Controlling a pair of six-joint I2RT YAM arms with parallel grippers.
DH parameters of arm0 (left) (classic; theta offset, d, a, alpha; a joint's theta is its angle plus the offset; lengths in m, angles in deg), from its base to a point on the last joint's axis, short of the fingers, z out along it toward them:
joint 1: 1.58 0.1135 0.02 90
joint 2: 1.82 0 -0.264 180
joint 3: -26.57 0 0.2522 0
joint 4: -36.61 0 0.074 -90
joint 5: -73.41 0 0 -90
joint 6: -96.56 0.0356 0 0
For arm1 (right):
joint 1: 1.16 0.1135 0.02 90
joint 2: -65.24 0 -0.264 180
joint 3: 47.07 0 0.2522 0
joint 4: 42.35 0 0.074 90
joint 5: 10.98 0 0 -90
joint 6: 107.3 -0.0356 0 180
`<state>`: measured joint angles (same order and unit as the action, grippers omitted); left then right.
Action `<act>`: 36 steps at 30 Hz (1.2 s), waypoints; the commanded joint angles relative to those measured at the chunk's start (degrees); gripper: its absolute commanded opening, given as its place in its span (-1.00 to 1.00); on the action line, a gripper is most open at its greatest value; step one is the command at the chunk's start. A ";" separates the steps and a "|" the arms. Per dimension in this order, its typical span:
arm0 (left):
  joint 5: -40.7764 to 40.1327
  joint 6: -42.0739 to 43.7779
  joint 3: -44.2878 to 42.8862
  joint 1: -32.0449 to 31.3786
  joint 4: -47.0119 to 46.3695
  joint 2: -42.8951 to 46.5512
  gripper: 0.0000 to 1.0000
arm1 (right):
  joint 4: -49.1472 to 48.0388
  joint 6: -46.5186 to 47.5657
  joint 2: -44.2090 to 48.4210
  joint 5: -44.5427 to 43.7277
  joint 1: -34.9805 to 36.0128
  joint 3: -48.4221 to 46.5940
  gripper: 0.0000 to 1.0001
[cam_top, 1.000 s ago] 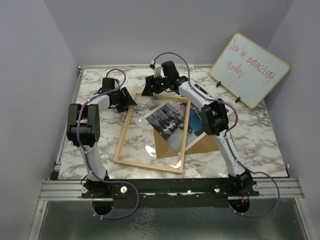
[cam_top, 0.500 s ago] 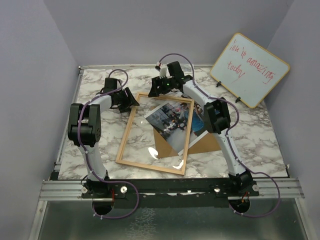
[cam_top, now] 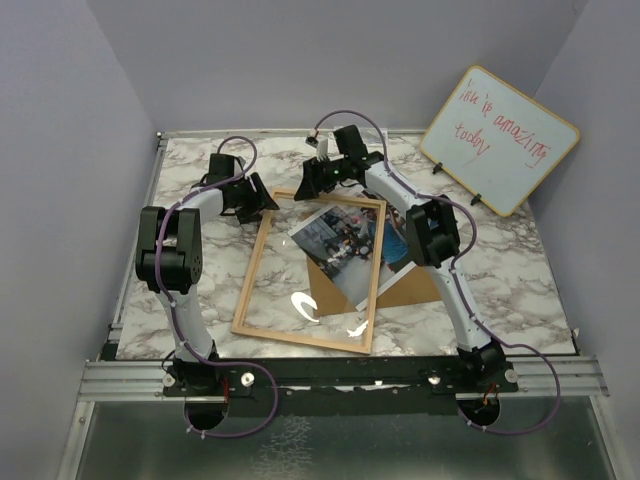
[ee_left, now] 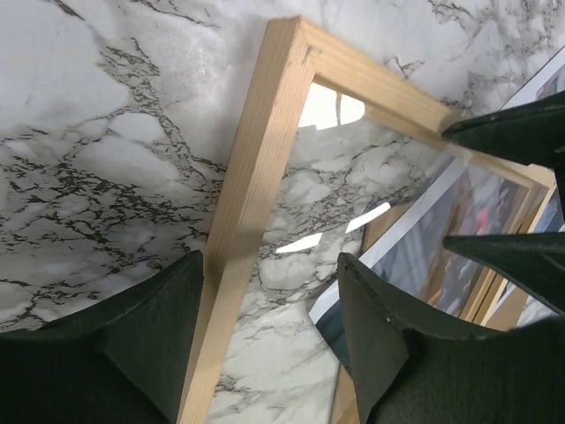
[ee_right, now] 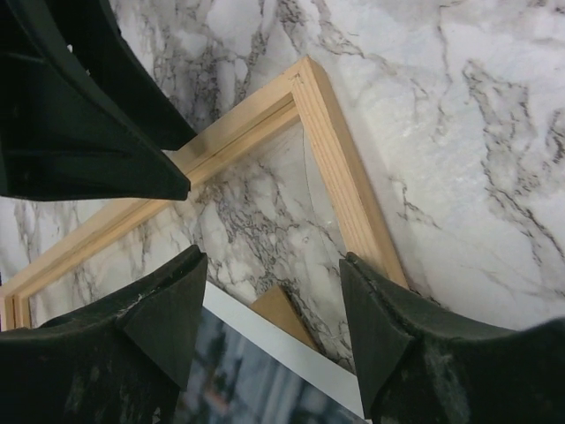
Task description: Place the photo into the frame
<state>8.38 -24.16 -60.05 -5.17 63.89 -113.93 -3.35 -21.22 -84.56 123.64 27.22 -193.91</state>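
Slides the frame (cam_top: 290, 275) a little to the right and slightly toward the near edge of the table (cam_top: 500, 270). Brings its right rail farther across the photo (cam_top: 340, 240), so that a bit more of the print lies under the pane. Carries the right gripper (cam_top: 312, 183) rightward and a touch nearer, along with the frame's far rail. Keeps the left gripper (cam_top: 262, 203) almost in place, beside the frame's far left corner. Shifts the glare patches (cam_top: 303, 300) on the pane a little to the right.
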 commanded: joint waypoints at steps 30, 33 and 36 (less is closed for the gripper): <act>-7.58 2.62 -5.58 0.04 3.41 -5.50 -0.59 | -6.92 -1.57 1.70 21.40 -1.65 3.96 -0.03; -8.09 2.86 -5.67 0.08 3.76 -5.68 -0.59 | -7.08 -1.61 1.79 22.53 -1.64 3.96 -0.04; -8.48 2.94 -5.77 0.04 3.85 -5.76 -0.60 | -7.58 -1.61 2.00 22.62 -1.61 4.32 -0.05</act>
<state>4.33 -22.72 -65.19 -5.07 66.68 -117.45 -10.96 -22.27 -84.56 140.98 24.77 -189.60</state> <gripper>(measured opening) 0.212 0.482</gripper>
